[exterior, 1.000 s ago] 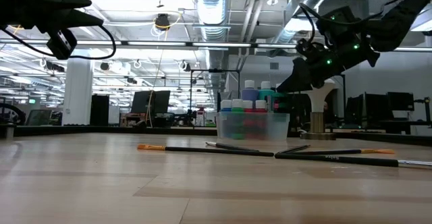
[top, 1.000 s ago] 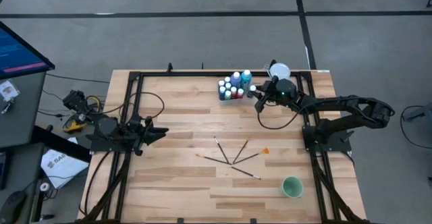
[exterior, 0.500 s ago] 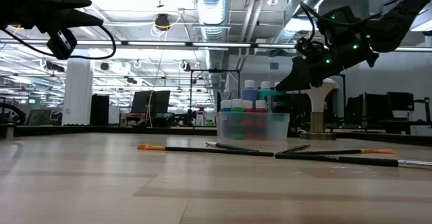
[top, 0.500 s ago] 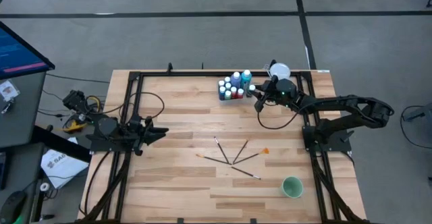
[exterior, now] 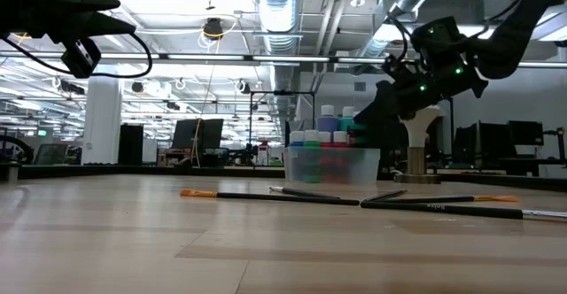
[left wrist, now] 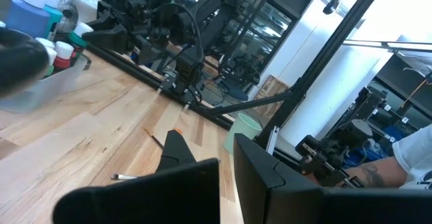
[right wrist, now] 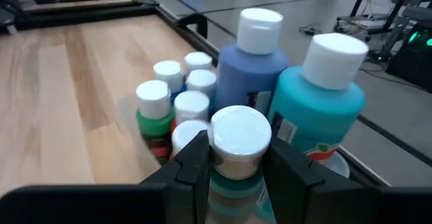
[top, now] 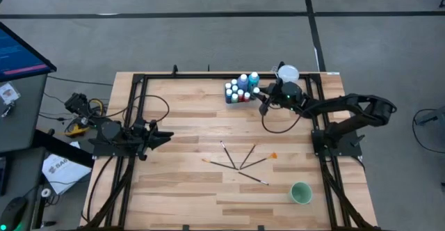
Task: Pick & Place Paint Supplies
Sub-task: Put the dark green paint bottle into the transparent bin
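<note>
White-capped and teal-bodied, a small paint bottle (right wrist: 237, 158) sits clamped upright between the two fingers of the right claw (top: 263, 96), at the right edge of the clear tub (exterior: 332, 165) near the bench's (top: 188, 193) far edge. The other paint bottles (top: 238, 90) stand packed in that tub, the tall blue bottle (right wrist: 251, 65) and tall teal bottle (right wrist: 321, 102) just beyond the held one. Whatever comes next turns on this: the bottle's long axis is vertical, and its neighbours crowd it on the tub side. Several paintbrushes (top: 240, 163) lie fanned at mid-bench, well apart from either arm. The left claw (top: 169, 135), fingers together and empty, waits over the bench's left side.
</note>
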Tool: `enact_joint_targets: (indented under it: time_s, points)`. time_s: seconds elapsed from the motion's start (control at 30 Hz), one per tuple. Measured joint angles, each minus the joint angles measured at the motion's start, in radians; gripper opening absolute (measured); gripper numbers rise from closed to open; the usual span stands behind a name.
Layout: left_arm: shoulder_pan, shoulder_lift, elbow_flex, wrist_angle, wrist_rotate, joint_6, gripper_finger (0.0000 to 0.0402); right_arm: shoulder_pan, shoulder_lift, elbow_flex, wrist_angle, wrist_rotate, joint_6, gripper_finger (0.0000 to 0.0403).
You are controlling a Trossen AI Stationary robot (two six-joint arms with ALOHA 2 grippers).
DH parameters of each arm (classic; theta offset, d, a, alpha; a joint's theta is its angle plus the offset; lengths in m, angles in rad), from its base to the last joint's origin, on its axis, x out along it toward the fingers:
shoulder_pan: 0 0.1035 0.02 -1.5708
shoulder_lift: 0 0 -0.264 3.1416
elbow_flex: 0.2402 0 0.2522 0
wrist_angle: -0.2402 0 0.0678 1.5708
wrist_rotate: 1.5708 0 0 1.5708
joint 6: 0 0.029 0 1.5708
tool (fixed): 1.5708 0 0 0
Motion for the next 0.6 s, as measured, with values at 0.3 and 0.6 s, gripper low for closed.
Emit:
enact_joint_targets:
  time_s: [0.3,0.6]
  points:
    - [0.000,0.000,0.000,0.000,0.000,0.000,0.0002,0.001,0.066,0.000,0.052,0.000,0.010,0.0103]
    - [0.000,0.000,0.000,0.000,0.000,0.000,0.0002,0.000,0.135,0.000,0.125,-0.031,0.031,0.0103]
